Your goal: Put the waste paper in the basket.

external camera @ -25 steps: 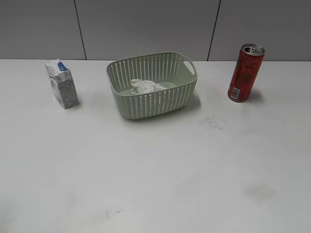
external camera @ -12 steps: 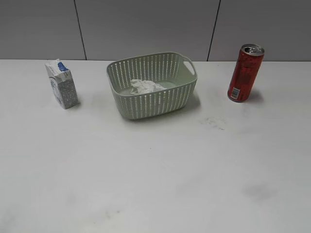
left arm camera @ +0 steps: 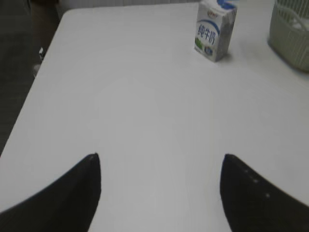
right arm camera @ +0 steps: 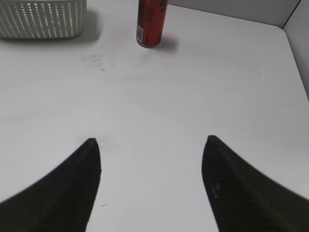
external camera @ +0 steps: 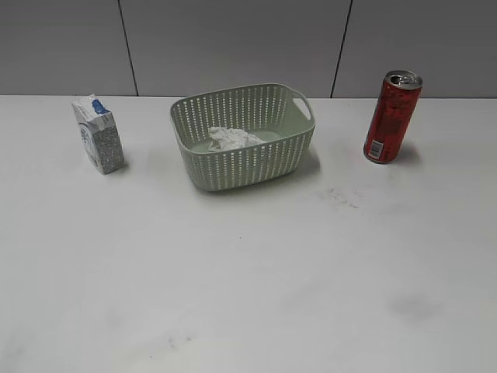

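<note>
Already the waste paper (external camera: 233,138) lay in the basket (external camera: 233,167); both the left gripper (left arm camera: 159,157) and the right gripper (right arm camera: 150,141) hung spread wide, empty.

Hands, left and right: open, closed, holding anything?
Left hand: open, empty, above bare table.
Right hand: open, empty, above bare table.

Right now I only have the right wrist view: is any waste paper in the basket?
Observer: Yes, waste paper lies inside the basket; I cannot tell how many wads.
Operator: Any loose outside it?
Observer: None in any view. Left of the basket there is only a milk carton, upright.
Operator: Left pincer?
Observer: The left pincer is open and empty above bare table.
</note>
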Robot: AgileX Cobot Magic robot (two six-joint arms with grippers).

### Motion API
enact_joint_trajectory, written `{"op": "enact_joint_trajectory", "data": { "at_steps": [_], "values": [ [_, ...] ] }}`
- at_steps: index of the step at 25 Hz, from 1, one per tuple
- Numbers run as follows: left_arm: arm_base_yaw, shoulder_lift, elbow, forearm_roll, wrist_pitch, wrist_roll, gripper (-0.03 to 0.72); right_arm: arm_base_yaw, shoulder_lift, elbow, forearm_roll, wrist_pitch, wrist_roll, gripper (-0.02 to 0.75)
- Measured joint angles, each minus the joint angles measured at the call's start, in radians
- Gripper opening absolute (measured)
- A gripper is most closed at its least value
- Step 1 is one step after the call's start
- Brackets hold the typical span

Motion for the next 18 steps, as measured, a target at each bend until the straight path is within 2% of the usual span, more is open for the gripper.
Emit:
{"op": "enact_joint_trajectory", "data": {
  "at_steps": [4,18],
  "values": [
    [0.0,-0.098,0.002,0.0,0.002,-0.002,0.586,0.0,0.0,0.0,0.0,0.0,0.0,0.494],
    [0.0,-0.105,0.004,0.005,0.002,-0.001,0.586,0.0,0.0,0.0,0.005,0.0,0.0,0.487]
  ]
}}
